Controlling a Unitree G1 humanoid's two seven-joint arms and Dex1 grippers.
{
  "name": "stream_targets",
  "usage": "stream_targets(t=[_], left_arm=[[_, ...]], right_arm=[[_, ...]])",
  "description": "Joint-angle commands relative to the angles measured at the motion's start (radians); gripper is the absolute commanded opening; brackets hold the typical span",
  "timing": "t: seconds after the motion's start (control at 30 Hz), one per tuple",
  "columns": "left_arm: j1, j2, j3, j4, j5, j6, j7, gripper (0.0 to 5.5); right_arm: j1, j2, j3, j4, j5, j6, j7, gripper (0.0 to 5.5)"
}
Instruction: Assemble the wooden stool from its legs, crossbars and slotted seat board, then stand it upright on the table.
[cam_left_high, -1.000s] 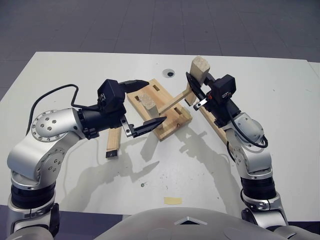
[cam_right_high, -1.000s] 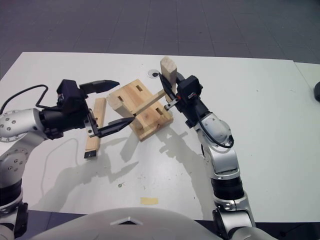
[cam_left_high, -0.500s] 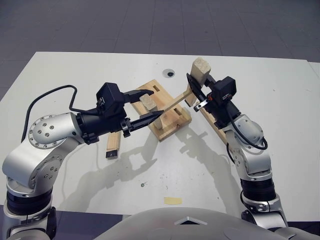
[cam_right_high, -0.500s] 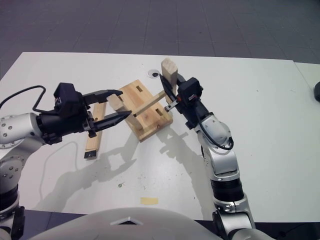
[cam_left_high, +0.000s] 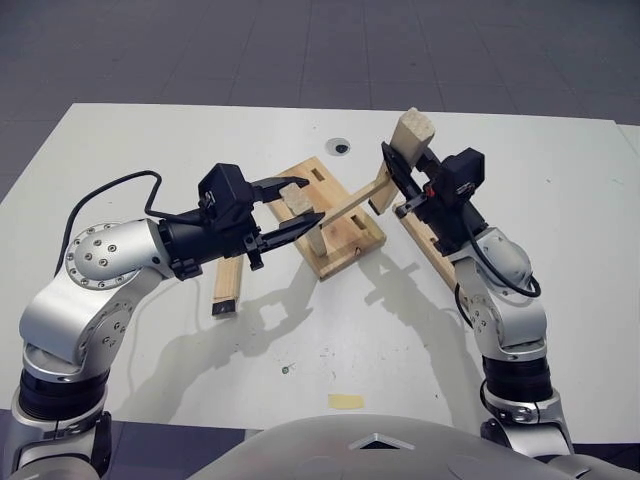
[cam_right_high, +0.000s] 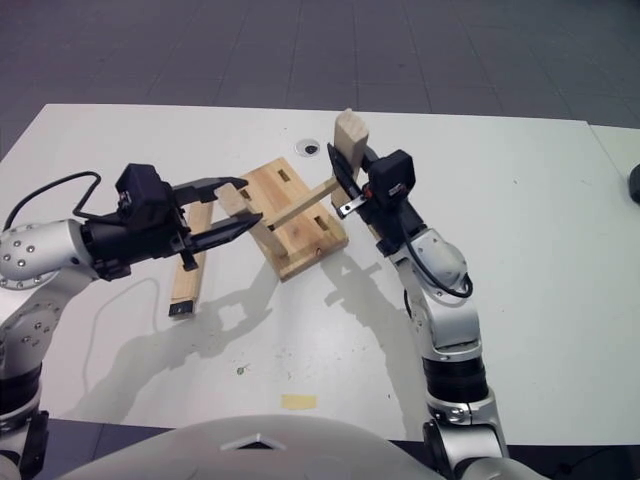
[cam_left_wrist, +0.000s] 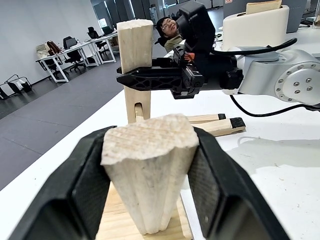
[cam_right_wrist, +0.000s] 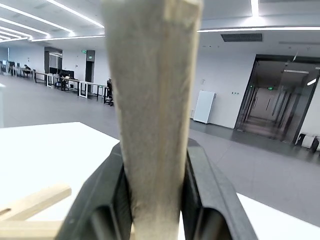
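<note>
Slotted seat board: flat, mid-bench, toward the far edge. Left gripper: fingers clamped on upright leg standing on the board. Right gripper: fingers clamped on second leg, raised; crossbar runs from it toward the first. Loose leg: flat under the left arm.

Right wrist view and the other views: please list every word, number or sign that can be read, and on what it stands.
No text can be read in any view.
Green signs above the far doorway, in the right wrist view: too small to read.
Seat board and table: no print visible on them.
</note>
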Motion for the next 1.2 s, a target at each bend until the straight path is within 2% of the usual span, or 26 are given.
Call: stream_targets(t=[0.03, 0.23, 0.43, 1.0, 1.2], left_arm=[[0.008, -0.007, -0.018, 0.023, 0.039, 0.01, 0.027, 2.09], [-0.001, -0.014, -0.034, 0.032, 0.046, 0.003, 0.029, 2.07], [0.008, -0.018, -0.042, 0.024, 0.049, 0.001, 0.028, 2.06], [0.002, -0.015, -0.066, 0.038, 0.076, -0.01, 0.029, 2.06], [-0.004, -0.022, -0.066, 0.034, 0.074, -0.009, 0.035, 2.06]], right_arm=[[-0.035, 0.003, 0.005, -0.055, 0.058, 0.041, 0.02, 1.0], [-0.017, 0.014, 0.003, -0.081, 0.101, 0.121, 0.009, 1.0], [-0.045, 0.001, 0.002, -0.085, 0.059, 0.051, 0.024, 1.0], [-0.04, 0.035, -0.074, -0.127, 0.323, 0.463, -0.073, 1.0], [-0.013, -0.073, 0.002, -0.108, 0.251, 0.544, -0.056, 1.0]])
